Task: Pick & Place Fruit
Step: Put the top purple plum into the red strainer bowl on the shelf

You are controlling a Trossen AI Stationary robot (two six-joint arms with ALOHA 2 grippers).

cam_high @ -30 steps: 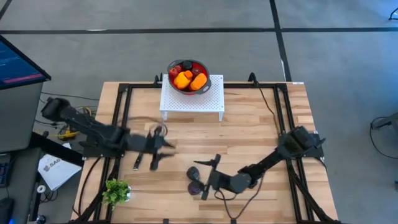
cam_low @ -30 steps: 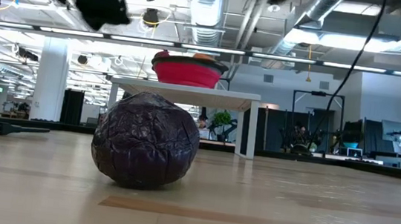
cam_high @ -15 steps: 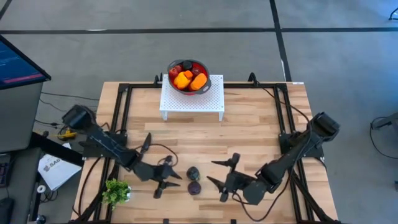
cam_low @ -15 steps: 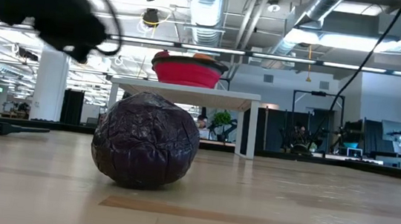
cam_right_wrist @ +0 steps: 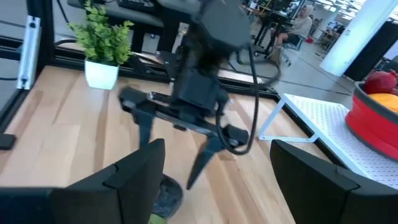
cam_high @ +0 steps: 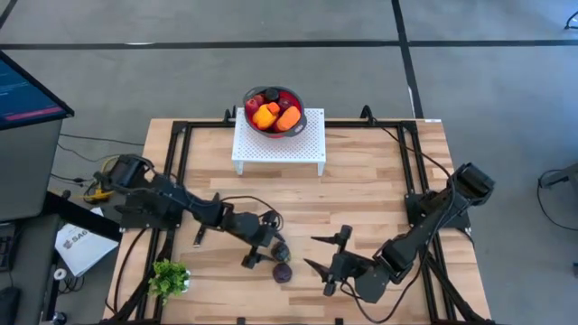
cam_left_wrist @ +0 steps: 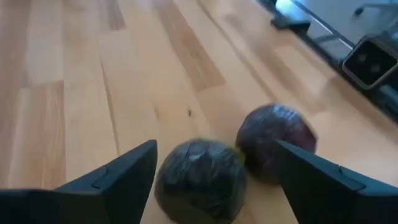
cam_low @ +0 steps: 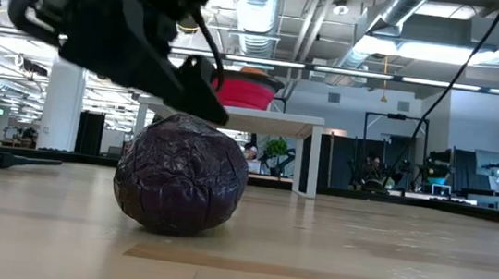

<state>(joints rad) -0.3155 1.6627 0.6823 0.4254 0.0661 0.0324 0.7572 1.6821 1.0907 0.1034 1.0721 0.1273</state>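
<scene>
Two toy fruits lie on the table near its near edge: an olive green fruit point(cam_high: 281, 251) point(cam_left_wrist: 199, 180) and a dark maroon fruit point(cam_high: 283, 273) point(cam_left_wrist: 277, 143) point(cam_low: 181, 174), close together. My left gripper point(cam_high: 266, 242) point(cam_left_wrist: 214, 168) is open, low over the table, with one finger on each side of the olive fruit and touching neither fruit. My right gripper point(cam_high: 312, 253) point(cam_right_wrist: 221, 180) is open and stands a little to the right of both fruits, facing them. The red bowl point(cam_high: 249, 95) point(cam_low: 234, 90) holds several yellow, orange and red fruits.
The bowl sits on a white perforated stand point(cam_high: 307, 144) at the table's far edge. A small potted green plant point(cam_high: 169, 275) point(cam_right_wrist: 102, 37) stands at the near left corner. Black frame rails point(cam_high: 176, 162) run along the table's sides. Bare wood lies between stand and fruits.
My left gripper has swung from the table's left part toward the right and near side and come down, open, around the olive fruit. My right gripper has drawn back to the right, away from the maroon fruit, then held still. Neither fruit has moved.
</scene>
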